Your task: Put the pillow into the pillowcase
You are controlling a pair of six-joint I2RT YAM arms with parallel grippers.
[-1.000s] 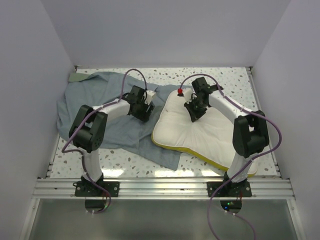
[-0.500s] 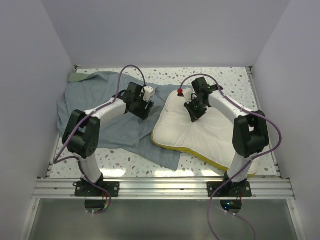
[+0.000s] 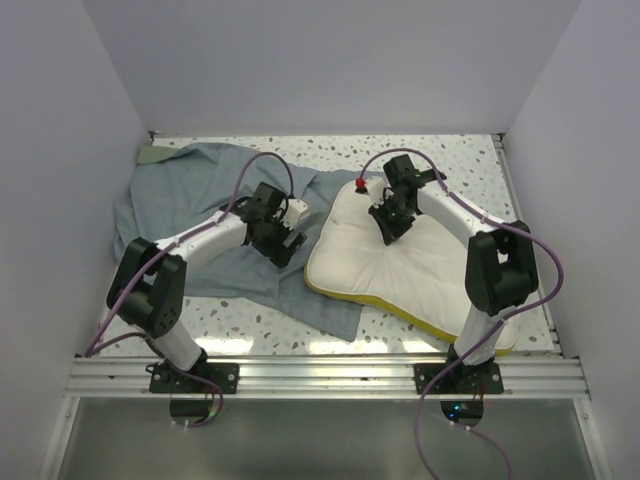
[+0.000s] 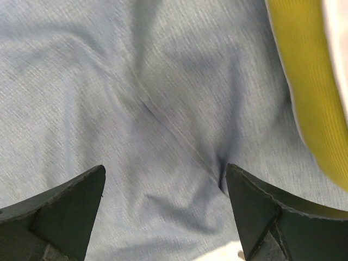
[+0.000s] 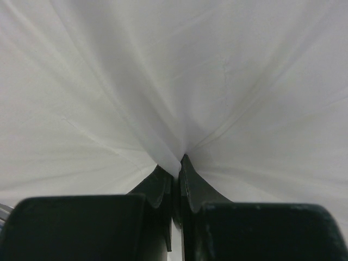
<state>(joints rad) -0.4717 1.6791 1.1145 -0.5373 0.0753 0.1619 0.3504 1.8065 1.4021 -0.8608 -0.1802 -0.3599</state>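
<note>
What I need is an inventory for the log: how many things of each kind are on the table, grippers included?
Pillows: 1, the pillow
Pillowcases: 1, the pillowcase
Grippers: 2, the left gripper open over the pillowcase, the right gripper pinching the pillow's white top
Total: 4

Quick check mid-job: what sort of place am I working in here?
Probably a lab test cell, not a home: plain white walls box in a speckled tabletop, with an aluminium rail along its near edge.
</note>
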